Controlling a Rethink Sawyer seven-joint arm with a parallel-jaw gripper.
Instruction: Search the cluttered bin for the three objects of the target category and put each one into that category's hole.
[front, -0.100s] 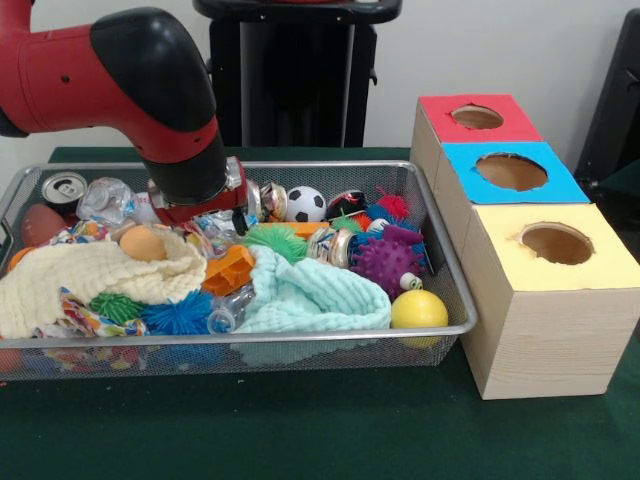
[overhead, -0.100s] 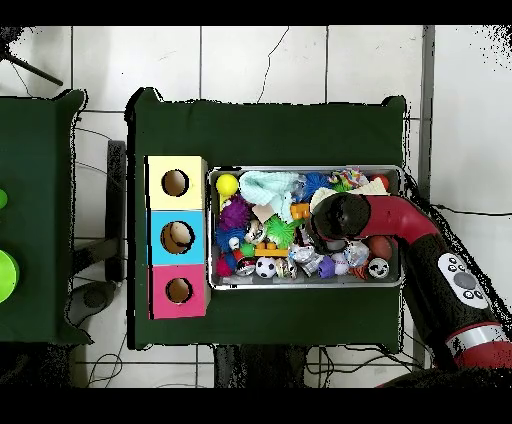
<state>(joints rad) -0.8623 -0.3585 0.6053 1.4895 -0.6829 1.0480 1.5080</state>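
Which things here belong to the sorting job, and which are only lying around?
Job:
- wire bin with its clutter
- red hole box
- blue hole box
- yellow hole box
- robot arm; its end effector is partly visible

Lying around:
- green objects on the side table

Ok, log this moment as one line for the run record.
arm: low over bin's middle | gripper: partly visible below arm | bin: cluttered | yellow ball: in bin corner beside yellow box | holes: red, blue, yellow
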